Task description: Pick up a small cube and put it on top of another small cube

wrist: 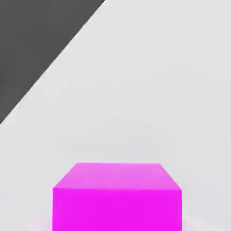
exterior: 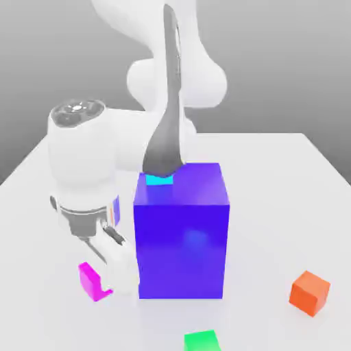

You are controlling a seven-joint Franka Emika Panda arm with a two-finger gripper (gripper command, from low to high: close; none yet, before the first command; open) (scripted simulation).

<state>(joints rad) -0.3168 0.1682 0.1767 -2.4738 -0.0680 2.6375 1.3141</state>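
The small cube, bright magenta, sits low at the table surface near the front on the exterior view's left, just left of the big blue-violet block. My gripper reaches down onto it, shut on the cube, and one white finger covers the cube's right side. The hand view shows the same magenta cube very close, with the white tabletop behind it.
A small cyan cube lies on top of the big block, at its back left corner. An orange cube stands on the table at the front right, and a green cube lies at the front edge. The arm's dark link hangs over the block.
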